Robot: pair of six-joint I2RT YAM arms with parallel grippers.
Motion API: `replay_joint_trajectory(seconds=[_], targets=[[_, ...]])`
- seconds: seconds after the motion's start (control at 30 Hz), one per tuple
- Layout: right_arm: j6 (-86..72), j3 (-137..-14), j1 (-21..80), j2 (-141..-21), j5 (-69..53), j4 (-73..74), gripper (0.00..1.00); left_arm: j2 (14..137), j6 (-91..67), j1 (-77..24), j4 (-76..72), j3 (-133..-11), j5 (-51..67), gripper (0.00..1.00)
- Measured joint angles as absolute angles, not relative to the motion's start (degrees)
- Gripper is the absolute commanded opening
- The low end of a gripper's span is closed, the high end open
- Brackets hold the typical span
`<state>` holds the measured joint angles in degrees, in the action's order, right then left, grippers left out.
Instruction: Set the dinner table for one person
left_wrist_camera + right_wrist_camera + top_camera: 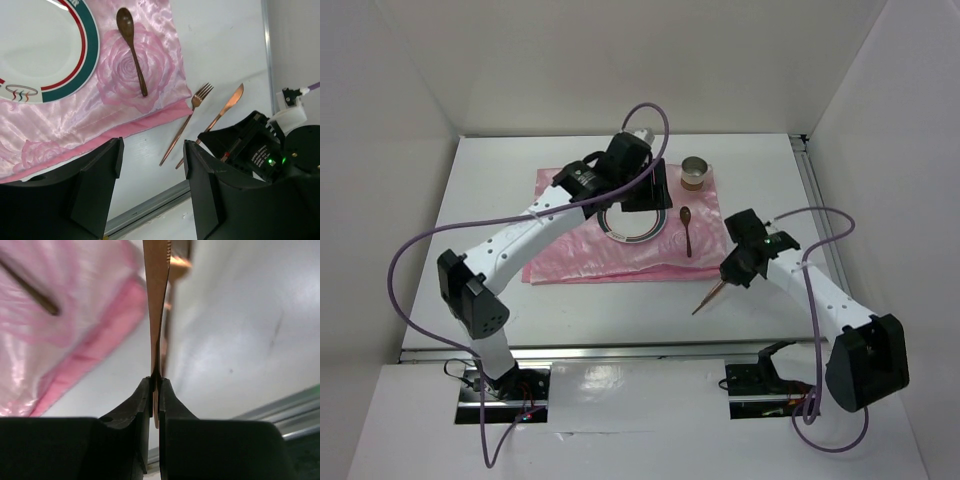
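Left claw (152, 155) hangs wide open with nothing in it over the pink cloth (570, 250), where the plate (40, 50) and brown spoon (132, 47) are laid, so I'd guess it's parked clear of the other arm. The white counter (620, 310) runs under everything. On its bare part just right of the cloth lies the fork (185, 125). Right claw (155, 385) is pinched tight on the knife's handle end, probably to carry it beside the plate.

Matte white dinner table (500, 300) with silver rails along its near and right edges, shiny pink cloth (570, 255) spread over its middle toward the far edge, copper knife (220, 114) held up in the right gripper, copper fork on the bare surface just off the cloth's near right corner
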<state>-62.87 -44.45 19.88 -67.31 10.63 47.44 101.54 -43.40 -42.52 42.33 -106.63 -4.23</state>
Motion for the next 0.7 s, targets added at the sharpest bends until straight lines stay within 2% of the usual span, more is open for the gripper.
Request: replay_joint_trajectory(seconds=[0.2, 0.4, 0.7], targets=[[-46.5, -59.92, 19.99, -76.86, 12.71, 45.58, 0.0, 98.08, -43.38, -40.05, 42.24, -106.63, -4.16, 0.68], [-27.92, -78.06, 20.05, -95.83, 10.24, 43.48, 0.0, 97.49, -43.38, -37.5, 42.3, -104.68, -4.05, 0.68], [-12.47, -82.0, 20.36, -109.6, 6.11, 41.06, 0.0, 94.59, -43.38, -35.83, 43.05, -100.44, -3.97, 0.68]])
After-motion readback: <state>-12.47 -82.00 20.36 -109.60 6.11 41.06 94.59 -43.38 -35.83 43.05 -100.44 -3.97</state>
